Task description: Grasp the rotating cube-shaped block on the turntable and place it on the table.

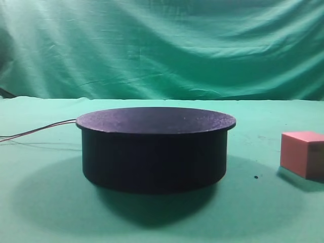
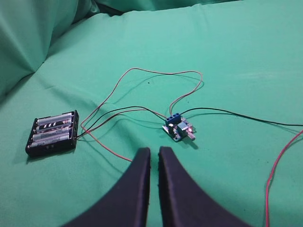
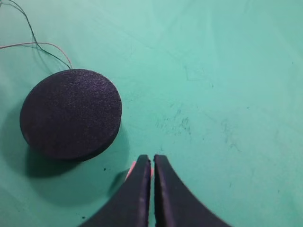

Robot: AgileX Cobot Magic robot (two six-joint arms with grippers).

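The black turntable [image 1: 154,147] stands mid-table with its flat top bare. The salmon cube-shaped block [image 1: 302,153] rests on the green table [image 1: 40,202] to the right of the disc, a clear gap between them. In the right wrist view my right gripper [image 3: 152,158] is shut, its fingers nearly touching and empty. Only a pink sliver of the block [image 3: 130,169] shows beneath the left finger, down on the cloth. The turntable [image 3: 71,113] lies up and to the left of it. My left gripper [image 2: 154,150] is shut over bare cloth. Neither gripper shows in the exterior view.
Thin wires [image 1: 35,131] run left from the turntable's side. In the left wrist view, a black battery holder [image 2: 53,133] and a small blue circuit board [image 2: 177,127] lie on the cloth, joined by red and black wires [image 2: 156,73]. Green fabric backdrop [image 1: 162,45] behind.
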